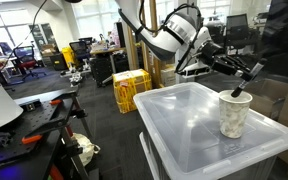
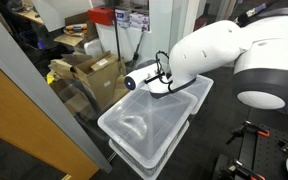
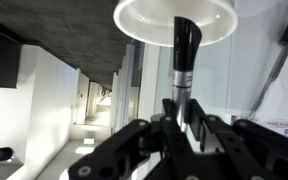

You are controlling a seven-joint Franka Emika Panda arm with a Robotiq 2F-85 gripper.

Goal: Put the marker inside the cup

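The whitish paper cup [image 1: 234,113] stands upright on the lid of a translucent plastic bin [image 1: 184,120]. My gripper [image 1: 246,77] hovers just above the cup's rim and is shut on the black marker [image 1: 238,91], whose lower end points down into the cup's mouth. In the wrist view the marker [image 3: 184,50] runs from between my fingers [image 3: 181,112] toward the round white cup rim [image 3: 174,20]. In an exterior view the arm [image 2: 234,50] hides the cup and the marker.
Stacked translucent bins [image 2: 149,125] carry the cup. Yellow crates [image 1: 131,88], office chairs and desks stand behind. Cardboard boxes [image 2: 89,72] lie beside the bins. A dark table with tools [image 1: 34,130] stands at the left.
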